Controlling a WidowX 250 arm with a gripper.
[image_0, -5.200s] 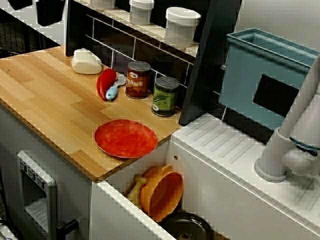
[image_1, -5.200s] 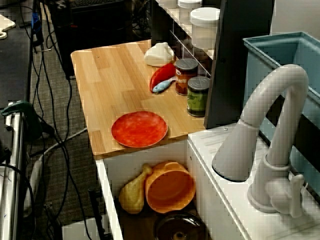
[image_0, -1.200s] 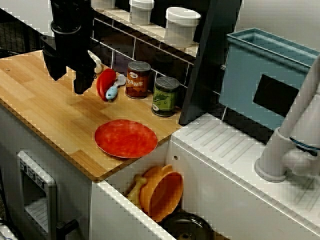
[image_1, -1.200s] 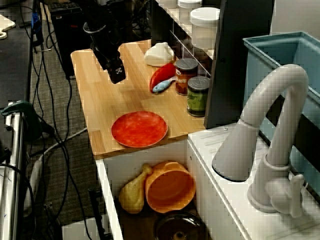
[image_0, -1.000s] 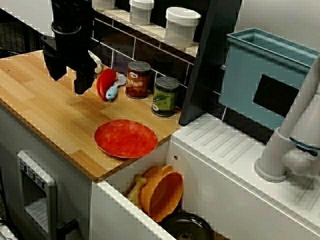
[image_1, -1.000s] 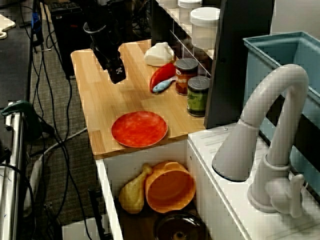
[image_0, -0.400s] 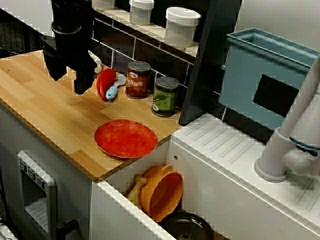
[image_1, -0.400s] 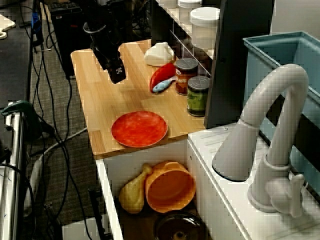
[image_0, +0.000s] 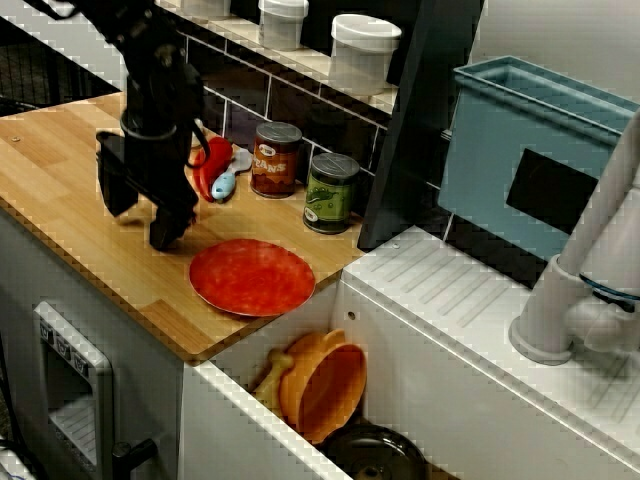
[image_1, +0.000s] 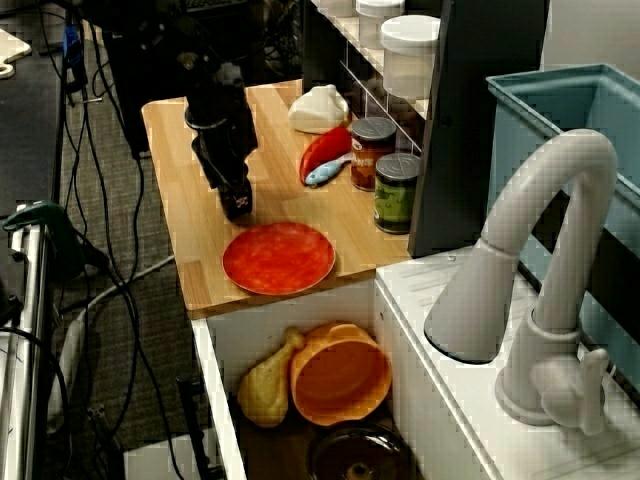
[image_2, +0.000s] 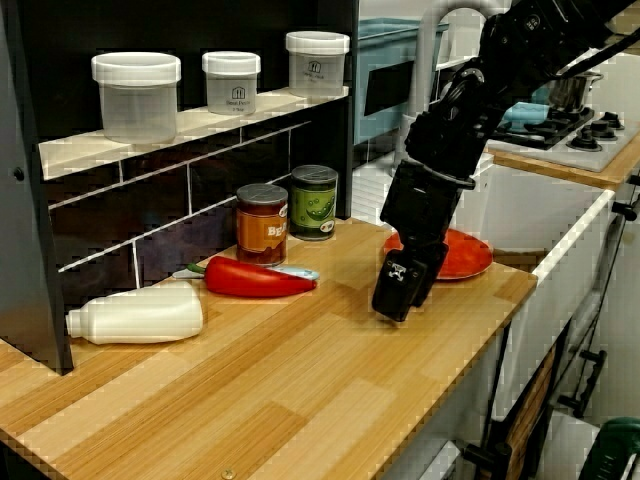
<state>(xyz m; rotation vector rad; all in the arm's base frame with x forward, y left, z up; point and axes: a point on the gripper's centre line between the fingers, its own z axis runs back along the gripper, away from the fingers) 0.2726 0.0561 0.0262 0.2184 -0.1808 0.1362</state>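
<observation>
My black gripper (image_0: 140, 220) hangs low over the wooden counter (image_0: 70, 190), just left of a red plate (image_0: 252, 277). Its two fingers stand apart with nothing between them, so it is open. In the view from over the sink the gripper (image_1: 236, 205) is just beyond the plate (image_1: 278, 258). The low view from the counter's end shows the gripper (image_2: 400, 295) almost touching the wood in front of the plate (image_2: 465, 255). Behind the arm lie a red pepper (image_0: 212, 165) and a small blue fish-shaped piece (image_0: 223, 185).
A brown can (image_0: 275, 160) and a green can (image_0: 331, 192) stand by the tiled back wall. A white bottle (image_2: 135, 313) lies on its side. Three jars (image_2: 230, 82) sit on the shelf. An orange bowl (image_0: 325, 385) and a yellow drumstick (image_1: 265, 385) lie in the basin; a faucet (image_1: 545, 280) stands to the right.
The gripper has come down and moved toward the red plate, away from its higher spot beside the pepper. Nothing on the counter has shifted.
</observation>
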